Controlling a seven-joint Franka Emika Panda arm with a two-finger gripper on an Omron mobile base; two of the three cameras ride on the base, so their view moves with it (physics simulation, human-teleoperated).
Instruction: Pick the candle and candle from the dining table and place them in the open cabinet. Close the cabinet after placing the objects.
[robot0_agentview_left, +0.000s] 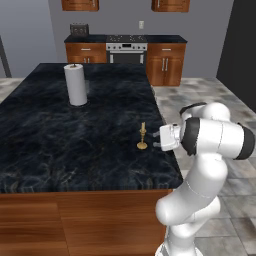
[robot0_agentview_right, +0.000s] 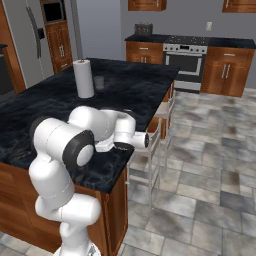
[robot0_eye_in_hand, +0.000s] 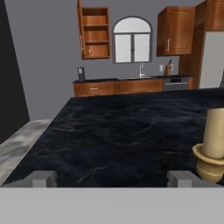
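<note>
Neither candle has reached the cabinet (robot0_eye_in_hand: 95, 33), judging from what is visible; the whole task appears still to be done. The thin taper candle (robot0_agentview_left: 142, 138) stands upright on the table (robot0_agentview_left: 75, 145) near its right edge, just beside the gripper (robot0_agentview_left: 156, 139), which sits level with it and holds nothing. The gripper's fingers (robot0_eye_in_hand: 43, 178) stand wide apart in the hand view, with only marble between them. A thick cream candle on a brass holder (robot0_eye_in_hand: 213, 148) appears at the right edge of the hand view, outside the span of the fingers, so a sideways correction would likely be needed before any grasp.

The hand view alone gives the destination: the wall cabinet across the room, door swung open, shelves exposed. I cannot tell whether anything rests on them. The left base view gives the taper's position relative to the gripper, plus a paper-towel roll (robot0_agentview_left: 76, 84) well apart at the far side. In the right base view the arm covers the candle area; a chair (robot0_agentview_right: 150, 150) stands at the table's side.
</note>
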